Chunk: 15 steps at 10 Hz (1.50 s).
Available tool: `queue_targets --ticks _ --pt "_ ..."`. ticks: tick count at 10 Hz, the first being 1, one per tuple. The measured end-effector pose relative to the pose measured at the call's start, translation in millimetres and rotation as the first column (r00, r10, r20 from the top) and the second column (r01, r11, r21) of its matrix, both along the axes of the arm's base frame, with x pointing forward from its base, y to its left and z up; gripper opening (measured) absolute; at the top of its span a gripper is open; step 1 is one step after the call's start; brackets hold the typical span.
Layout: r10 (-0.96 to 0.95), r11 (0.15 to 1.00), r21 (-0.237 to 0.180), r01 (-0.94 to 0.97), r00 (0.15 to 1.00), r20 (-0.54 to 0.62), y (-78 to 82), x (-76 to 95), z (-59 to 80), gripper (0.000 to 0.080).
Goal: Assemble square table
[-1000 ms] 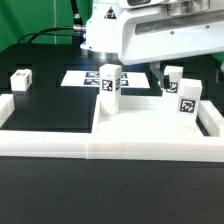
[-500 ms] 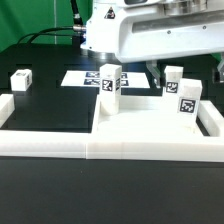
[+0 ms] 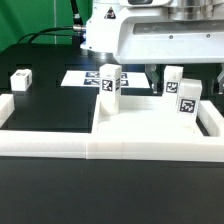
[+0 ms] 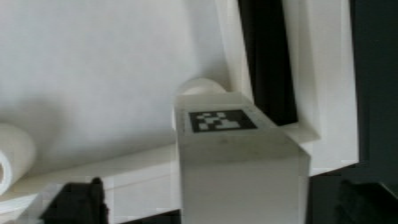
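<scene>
The square table's white slab (image 3: 150,125) lies at the exterior view's right with three tagged white legs standing on it: one (image 3: 110,86) near its left corner, one (image 3: 187,100) at the right, and one (image 3: 174,78) behind it. My gripper (image 3: 165,72) hangs over the front right leg. In the wrist view the leg (image 4: 228,150) rises tag-up between my dark fingertips (image 4: 80,203), and my gripper (image 4: 222,208) is open around it with a gap on each side. A further leg (image 3: 20,80) lies loose on the black table at the left.
The marker board (image 3: 80,77) lies flat behind the slab. A low white border wall (image 3: 50,140) runs along the front and up both sides. The arm's white body (image 3: 150,35) fills the top. A rounded white part (image 4: 9,160) shows beside the slab's edge.
The arm has sunk slightly over the front right leg. The legs and slab have not moved, and the jaws stay equally wide.
</scene>
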State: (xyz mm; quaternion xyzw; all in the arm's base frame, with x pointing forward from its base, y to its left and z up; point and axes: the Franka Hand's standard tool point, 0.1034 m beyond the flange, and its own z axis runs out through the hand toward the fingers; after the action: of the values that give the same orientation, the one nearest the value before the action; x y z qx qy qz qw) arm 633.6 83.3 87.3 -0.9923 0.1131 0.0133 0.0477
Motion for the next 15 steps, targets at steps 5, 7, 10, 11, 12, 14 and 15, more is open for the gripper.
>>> queue_targets --ticks 5,7,10,11,12,14,15 --pt "-0.168 0.986 0.000 0.168 0.986 -0.005 1.0 0.9 -1.3 0.0290" --pt "-0.276 0.961 -0.003 0.276 0.961 -0.015 1.1 0.9 -1.3 0.0290" --pt "-0.523 0.852 -0.009 0.523 0.852 -0.023 3.9 3.3 -2.9 0.0290" --pt "-0.635 0.772 -0.006 0.636 0.771 -0.042 5.3 3.2 -3.4 0.0290" --pt "-0.723 0.689 -0.006 0.724 0.688 -0.064 5.9 2.5 -3.8 0.0290" --pt "-0.891 0.447 -0.031 0.894 0.442 -0.102 16.3 0.1 -4.2 0.0290" --pt "-0.942 0.324 -0.049 0.945 0.318 -0.105 19.2 -2.0 -4.2 0.0290"
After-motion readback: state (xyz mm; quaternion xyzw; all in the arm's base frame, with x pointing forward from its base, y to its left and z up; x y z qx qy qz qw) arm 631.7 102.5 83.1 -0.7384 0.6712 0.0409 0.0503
